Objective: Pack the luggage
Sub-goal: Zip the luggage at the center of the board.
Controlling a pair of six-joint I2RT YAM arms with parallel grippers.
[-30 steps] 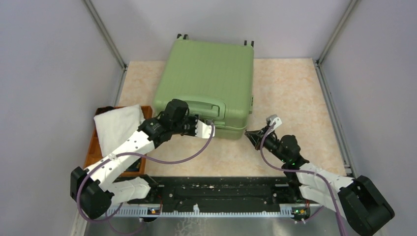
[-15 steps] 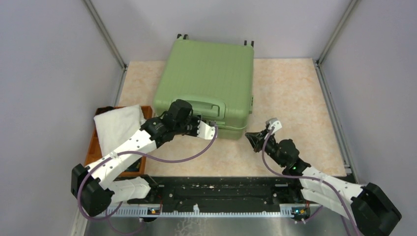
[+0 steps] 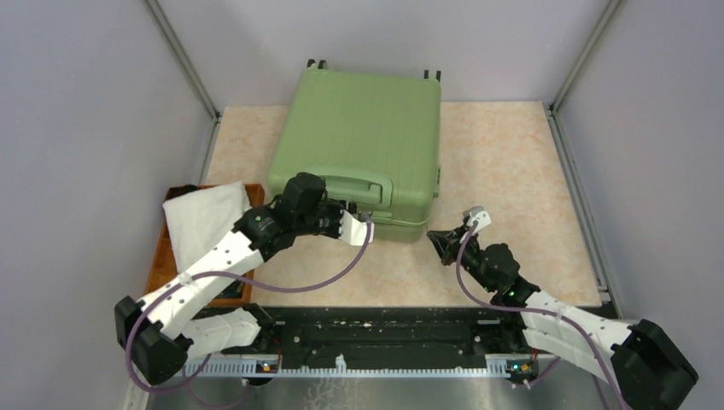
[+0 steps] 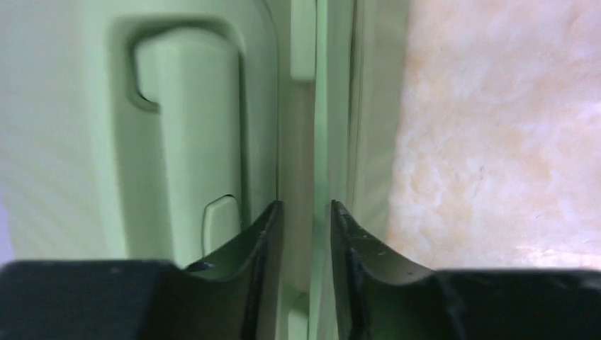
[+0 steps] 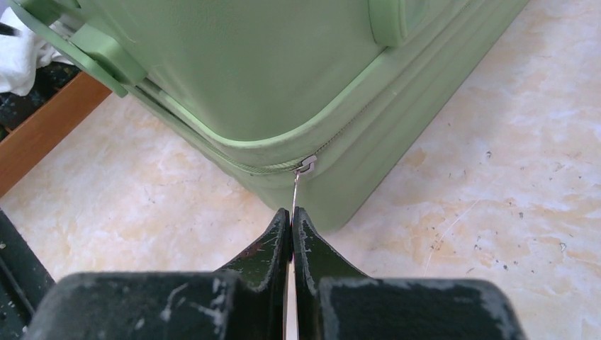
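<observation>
The suitcase (image 3: pixel 359 137) lies closed and flat on the desk (image 3: pixel 512 154), upper centre of the overhead frame. The right tool (image 5: pixel 292 216) is pinched shut on the zipper pull (image 5: pixel 295 190) at the case's lower right corner, and the zip line runs leftward from there along the near edge. The left tool (image 4: pixel 303 212), jaws slightly apart and gripping nothing, sits at the seam beside the handle (image 4: pixel 188 134).
</observation>
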